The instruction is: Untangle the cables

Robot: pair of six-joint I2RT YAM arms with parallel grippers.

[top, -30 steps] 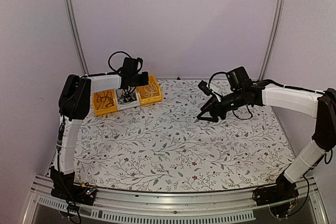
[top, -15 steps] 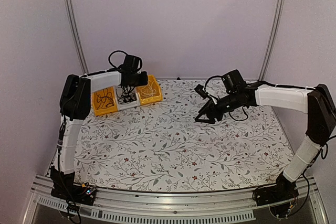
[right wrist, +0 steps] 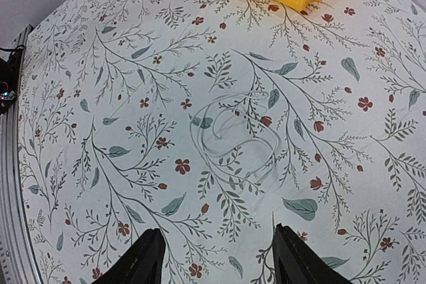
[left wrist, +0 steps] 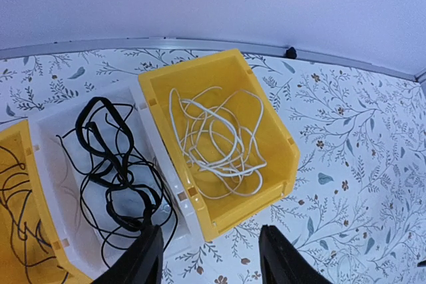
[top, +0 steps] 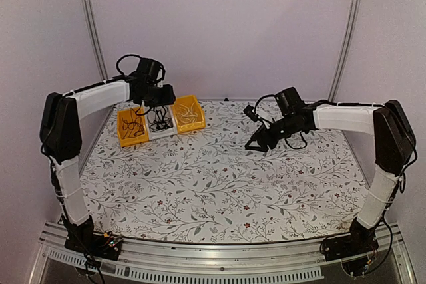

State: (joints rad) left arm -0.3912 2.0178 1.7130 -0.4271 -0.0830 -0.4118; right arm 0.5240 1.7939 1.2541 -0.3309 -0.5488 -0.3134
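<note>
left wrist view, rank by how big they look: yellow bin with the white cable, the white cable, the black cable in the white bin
1. yellow bin, clearly largest
2. black cable, though partly hidden
3. white cable

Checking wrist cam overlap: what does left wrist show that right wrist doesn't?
Left wrist only: most of the bin interiors, with black cables in the white bin, and a second yellow bin at the frame edge.
Right wrist only: a faint pale loop, apparently a thin cord, on open cloth.
Both: the floral cloth, part of the yellow bin with the white cable in it, and open, empty fingers: left gripper, right gripper.
</note>
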